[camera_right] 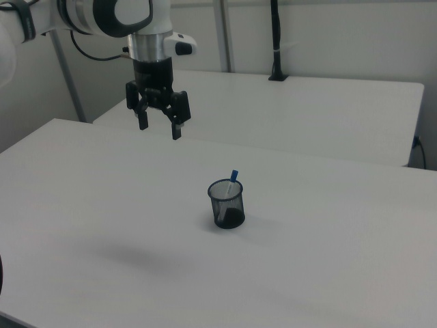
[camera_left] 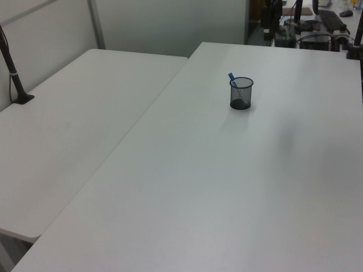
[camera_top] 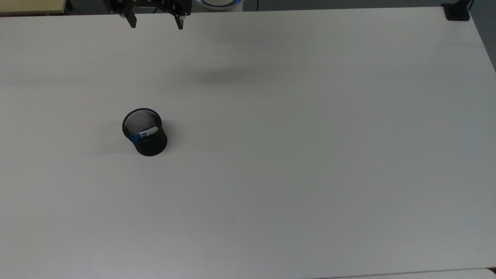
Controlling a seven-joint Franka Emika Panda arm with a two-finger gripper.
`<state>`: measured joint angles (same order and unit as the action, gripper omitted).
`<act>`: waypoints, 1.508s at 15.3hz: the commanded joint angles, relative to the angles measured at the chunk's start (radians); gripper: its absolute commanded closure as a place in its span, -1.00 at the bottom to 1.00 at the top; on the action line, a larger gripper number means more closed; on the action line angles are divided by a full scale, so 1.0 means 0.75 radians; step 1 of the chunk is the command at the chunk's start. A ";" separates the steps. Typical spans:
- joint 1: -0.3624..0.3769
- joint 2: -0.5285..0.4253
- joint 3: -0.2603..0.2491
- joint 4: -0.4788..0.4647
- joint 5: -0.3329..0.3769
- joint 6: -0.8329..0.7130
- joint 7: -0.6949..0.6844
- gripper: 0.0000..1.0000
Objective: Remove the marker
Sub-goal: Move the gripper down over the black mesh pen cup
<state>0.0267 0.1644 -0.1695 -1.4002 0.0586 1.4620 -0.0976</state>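
Roughly upright marker (camera_right: 233, 178), blue cap topmost

You have bare table (camera_top: 294, 155) all round the mesh cup (camera_top: 145, 133) — its wall rings the marker (camera_top: 144, 134), whose blue cap pokes above the rim — approach from above is unobstructed.

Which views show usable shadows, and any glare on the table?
Top view: soft blurred shadow patch on the table well above the mesh cup; no hard glare. Right view: faint diffuse shadow low on the right view's left, under the open gripper; marker cap crisp. Left view: even light, cup shadow barely visible.
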 commanded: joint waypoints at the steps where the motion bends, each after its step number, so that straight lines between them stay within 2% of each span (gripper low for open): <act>1: -0.005 -0.029 -0.005 -0.015 -0.003 -0.027 0.014 -1.00; 4: -0.015 -0.029 -0.005 -0.015 0.002 -0.023 0.016 -1.00; 7: -0.015 -0.029 0.030 -0.023 -0.004 -0.019 0.014 -1.00; 11: -0.025 -0.023 0.030 -0.021 0.006 -0.015 0.005 -1.00; 17: -0.029 0.000 0.030 -0.021 -0.007 0.128 -0.007 -1.00; 23: -0.074 0.069 0.015 -0.076 -0.035 0.447 -0.021 -1.00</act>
<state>-0.0124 0.1982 -0.1576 -1.4141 0.0565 1.6887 -0.0979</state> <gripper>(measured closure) 0.000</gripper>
